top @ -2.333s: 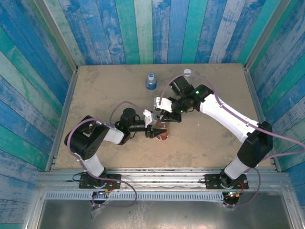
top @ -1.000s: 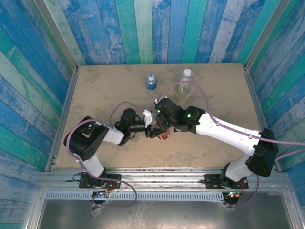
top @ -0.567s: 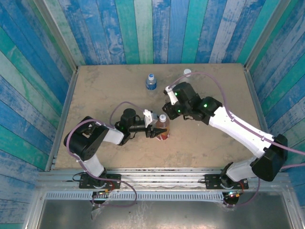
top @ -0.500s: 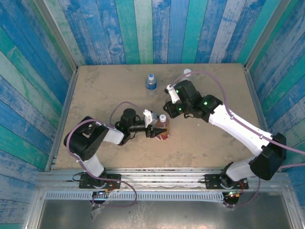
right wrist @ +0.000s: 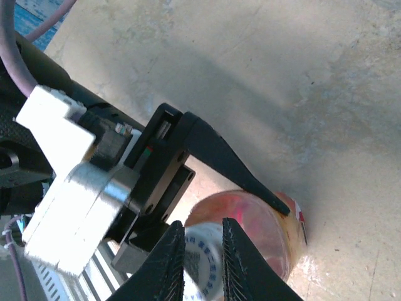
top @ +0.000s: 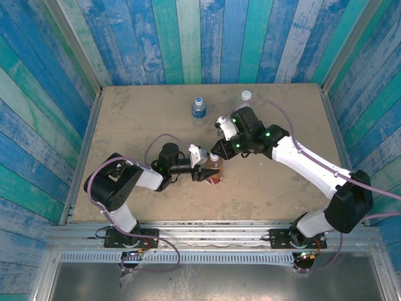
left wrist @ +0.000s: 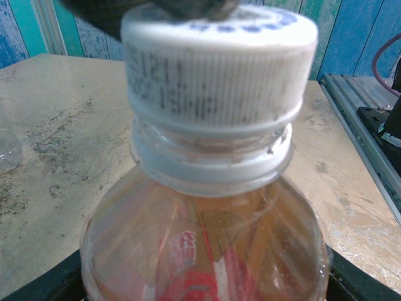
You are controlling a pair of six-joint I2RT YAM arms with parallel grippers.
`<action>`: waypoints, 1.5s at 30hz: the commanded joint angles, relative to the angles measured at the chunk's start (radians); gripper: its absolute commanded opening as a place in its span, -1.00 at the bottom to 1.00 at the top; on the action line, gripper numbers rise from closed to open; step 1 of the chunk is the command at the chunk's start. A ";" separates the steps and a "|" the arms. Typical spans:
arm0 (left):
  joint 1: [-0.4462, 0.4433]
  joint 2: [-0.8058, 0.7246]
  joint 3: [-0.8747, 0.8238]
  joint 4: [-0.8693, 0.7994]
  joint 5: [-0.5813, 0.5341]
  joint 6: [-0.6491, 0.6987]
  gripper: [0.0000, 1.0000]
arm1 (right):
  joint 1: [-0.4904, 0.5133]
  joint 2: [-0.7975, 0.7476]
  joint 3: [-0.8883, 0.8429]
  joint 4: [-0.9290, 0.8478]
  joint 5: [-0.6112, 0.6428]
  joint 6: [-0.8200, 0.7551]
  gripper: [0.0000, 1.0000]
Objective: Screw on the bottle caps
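The orange-liquid bottle (top: 215, 174) with a red label stands upright mid-table, and my left gripper (top: 203, 171) is shut on its body from the left. In the left wrist view the bottle (left wrist: 200, 244) is close up, with a ribbed white bottle cap (left wrist: 213, 69) on its neck. My right gripper (top: 216, 155) comes down from the back right. In the right wrist view the right gripper (right wrist: 202, 224) has its two fingers slightly apart over the white cap (right wrist: 203, 263), above the orange bottle (right wrist: 266, 226). The left gripper's black finger (right wrist: 238, 170) presses the bottle's side.
A blue-capped, blue-labelled bottle (top: 198, 108) stands at the back centre. A clear bottle with a white cap (top: 246, 95) stands at the back right, partly behind the right arm. Blue plank walls enclose the table, and a metal rail (top: 207, 226) runs along its near edge.
The right gripper lifted off the cap toward the back right, turned, then came back over it. The left gripper and the orange bottle stayed put.
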 commanded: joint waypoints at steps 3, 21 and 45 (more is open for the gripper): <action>0.002 -0.017 -0.024 -0.090 -0.056 -0.013 0.31 | -0.011 -0.066 -0.085 -0.063 -0.016 0.022 -0.64; 0.002 -0.105 -0.018 -0.127 0.035 -0.020 0.29 | -0.001 -0.176 -0.149 0.085 -0.102 -0.512 0.42; 0.001 -0.174 -0.023 -0.171 0.034 -0.009 0.30 | 0.052 -0.015 -0.097 0.105 -0.085 -0.578 -0.15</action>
